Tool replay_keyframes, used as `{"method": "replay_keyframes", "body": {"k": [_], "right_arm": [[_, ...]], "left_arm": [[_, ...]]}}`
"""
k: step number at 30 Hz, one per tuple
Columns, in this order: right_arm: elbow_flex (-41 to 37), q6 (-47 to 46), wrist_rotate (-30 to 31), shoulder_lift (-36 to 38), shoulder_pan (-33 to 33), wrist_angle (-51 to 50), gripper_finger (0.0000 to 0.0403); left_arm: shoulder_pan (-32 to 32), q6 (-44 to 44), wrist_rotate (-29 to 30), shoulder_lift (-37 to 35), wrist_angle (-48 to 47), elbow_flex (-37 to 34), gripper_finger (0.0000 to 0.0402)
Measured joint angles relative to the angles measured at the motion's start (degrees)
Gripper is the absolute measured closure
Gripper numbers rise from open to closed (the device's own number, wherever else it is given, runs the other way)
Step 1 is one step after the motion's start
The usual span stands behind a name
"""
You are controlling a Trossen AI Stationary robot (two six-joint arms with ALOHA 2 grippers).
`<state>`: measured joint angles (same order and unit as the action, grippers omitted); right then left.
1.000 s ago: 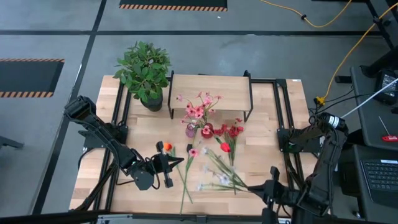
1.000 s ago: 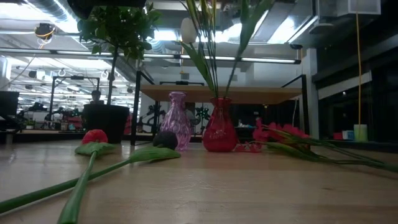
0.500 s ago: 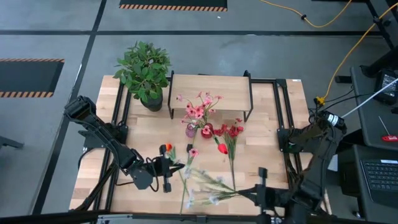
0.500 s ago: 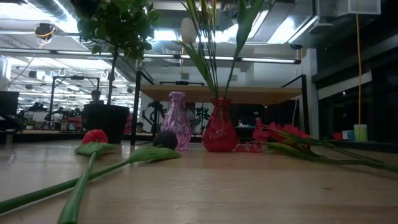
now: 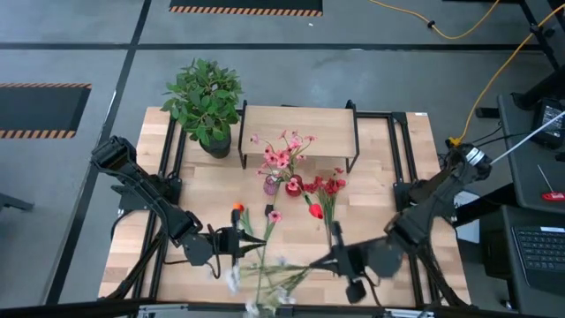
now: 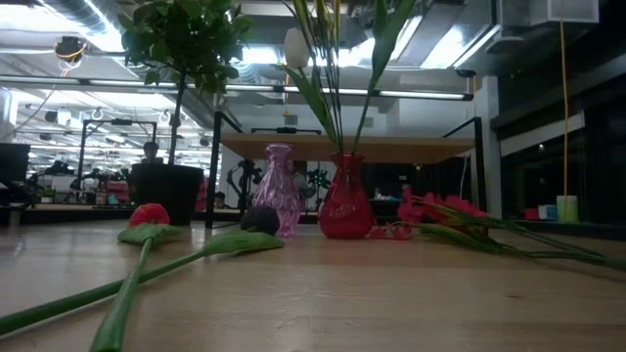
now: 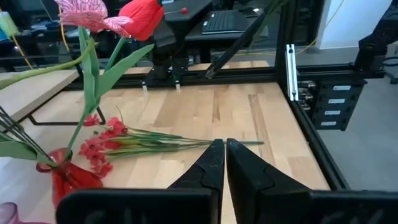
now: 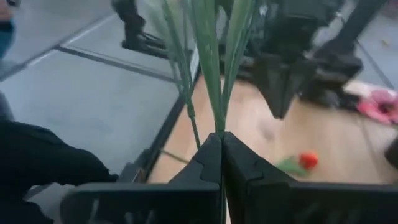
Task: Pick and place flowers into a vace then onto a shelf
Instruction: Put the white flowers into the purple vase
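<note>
Right gripper (image 5: pixel 338 259), clamped on white flowers (image 5: pixel 265 287), has swung them left toward idle, closed left gripper (image 5: pixel 237 240); vase next.

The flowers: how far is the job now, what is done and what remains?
Done: pink flowers stand in the red vase. In hand: the right gripper is shut on a white-flower bunch. Left: the red flowers on the table, and both vases, which are not yet on the shelf.
</note>
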<state>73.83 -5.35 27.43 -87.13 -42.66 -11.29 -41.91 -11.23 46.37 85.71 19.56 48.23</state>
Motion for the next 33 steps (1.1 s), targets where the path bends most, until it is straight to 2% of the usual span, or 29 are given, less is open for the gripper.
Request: {"method": "replay_keyframes", "body": {"k": [5,13,19,23,28,33], "right_arm": [[-8.41,8.70,-3.91,2.29,4.49,15.85,0.0403],[-17.09,19.05,-18.42,2.84,9.61,38.71,0.0403],[-20.16,19.06,-28.21,2.83,13.59,47.37,0.0403],[-21.94,19.43,-29.21,2.73,14.50,50.83,0.0403],[-22.02,20.03,-31.77,1.44,15.46,54.05,0.0403],[-22.02,19.39,-32.33,1.40,16.50,54.36,0.0403]], "left_arm": [[0.00,0.05,-1.21,0.00,2.23,0.00,0.0380],[0.85,7.07,-5.51,0.00,12.06,0.02,0.0315],[4.10,8.35,-9.11,0.00,18.23,0.04,0.0262],[6.32,9.43,-10.72,1.45,23.73,0.06,0.0248],[8.51,14.07,-19.76,5.89,31.98,1.04,0.0247],[8.74,19.00,-20.48,8.77,32.50,4.92,0.0248]]}}
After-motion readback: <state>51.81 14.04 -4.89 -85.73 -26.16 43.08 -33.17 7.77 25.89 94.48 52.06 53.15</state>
